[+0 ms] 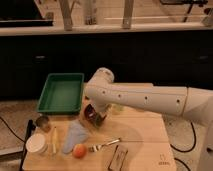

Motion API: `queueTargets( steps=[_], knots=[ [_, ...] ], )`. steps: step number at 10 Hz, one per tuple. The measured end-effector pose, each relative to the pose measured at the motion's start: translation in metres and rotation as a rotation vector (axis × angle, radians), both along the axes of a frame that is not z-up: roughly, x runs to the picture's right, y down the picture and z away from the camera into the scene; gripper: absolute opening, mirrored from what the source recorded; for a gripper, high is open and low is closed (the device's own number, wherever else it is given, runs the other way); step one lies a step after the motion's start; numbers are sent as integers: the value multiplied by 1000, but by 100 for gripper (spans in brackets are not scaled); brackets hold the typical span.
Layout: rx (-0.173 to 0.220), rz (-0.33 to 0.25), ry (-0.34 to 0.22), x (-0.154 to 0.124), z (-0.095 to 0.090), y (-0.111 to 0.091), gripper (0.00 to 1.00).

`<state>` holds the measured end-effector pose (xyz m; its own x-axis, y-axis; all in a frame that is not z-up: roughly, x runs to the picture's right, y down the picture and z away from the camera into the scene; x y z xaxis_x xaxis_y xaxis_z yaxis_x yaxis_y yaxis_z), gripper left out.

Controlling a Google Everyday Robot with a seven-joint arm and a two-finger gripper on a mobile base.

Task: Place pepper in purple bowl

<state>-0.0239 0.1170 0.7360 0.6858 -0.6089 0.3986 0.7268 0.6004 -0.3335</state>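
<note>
My white arm reaches in from the right, its wrist bending down over the middle of the wooden board (145, 135). The gripper (95, 118) hangs at the wrist's lower end, shut, right over the purple bowl (88, 113). Only the bowl's dark, reddish-rimmed left side shows beside the fingers. The pepper is still held in the gripper; part of it shows dark green between the fingers.
A green rectangular tray (61, 93) lies at the back left. In front of the bowl are a pale blue cloth (75, 134), an orange-red fruit (79, 150), a fork (105, 145) and a dark flat object (118, 159). A white cup (37, 143) and a small metal cup (42, 122) stand at the left edge.
</note>
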Motion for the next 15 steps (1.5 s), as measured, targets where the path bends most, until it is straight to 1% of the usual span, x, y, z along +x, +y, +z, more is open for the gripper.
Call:
queueTargets(
  steps=[5, 7, 9, 11, 12, 13, 15],
  knots=[
    [15, -22, -22, -10, 12, -23, 0],
    [13, -36, -41, -19, 16, -28, 0],
    [4, -54, -57, -28, 19, -30, 0],
    [-3, -62, -64, -30, 23, -31, 0],
    [-9, -64, -68, -33, 24, -32, 4],
    [-25, -68, -77, -37, 27, -31, 17],
    [-38, -73, -83, -38, 30, -29, 35]
  ],
)
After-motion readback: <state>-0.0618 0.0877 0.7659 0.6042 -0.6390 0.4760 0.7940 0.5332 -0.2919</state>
